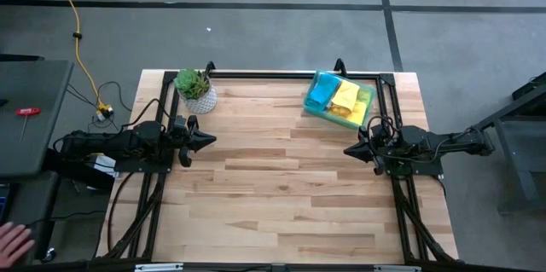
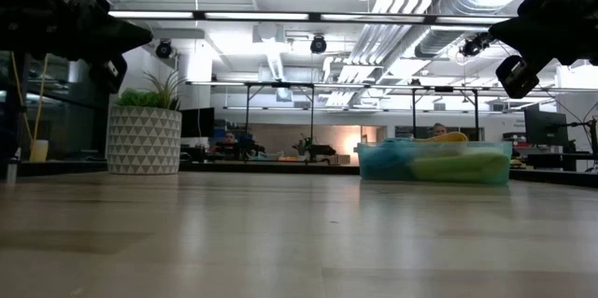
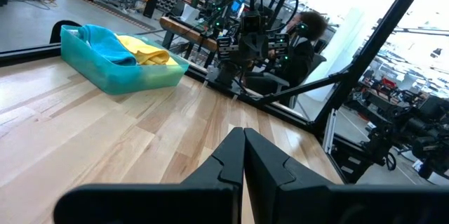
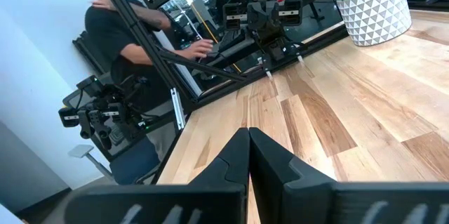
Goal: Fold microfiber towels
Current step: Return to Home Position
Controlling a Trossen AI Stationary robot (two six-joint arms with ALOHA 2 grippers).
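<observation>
High view: left hand (image 1: 207,141) sits at the left edge of the surface (image 1: 281,204) and right hand (image 1: 349,149) at the right edge, well apart, tips facing, holding nothing. Blue towel (image 1: 322,92) and yellow towel (image 1: 345,96) lie side by side in the tray (image 1: 368,112) at the far right corner, plant (image 1: 196,89) far left. Low view: both arms hang high above the surface, tray with towels right, plant left. Left wrist view: fingers (image 3: 224,164) pressed together, empty, tray well ahead. Right wrist view: fingers pressed together, empty, with the plant and a person (image 4: 119,34) beyond. To home well, I'd keep both hands raised and pressed together, tuck each arm to its own side, and stay clear of tray and plant. No brand, label or writing is readable.
</observation>
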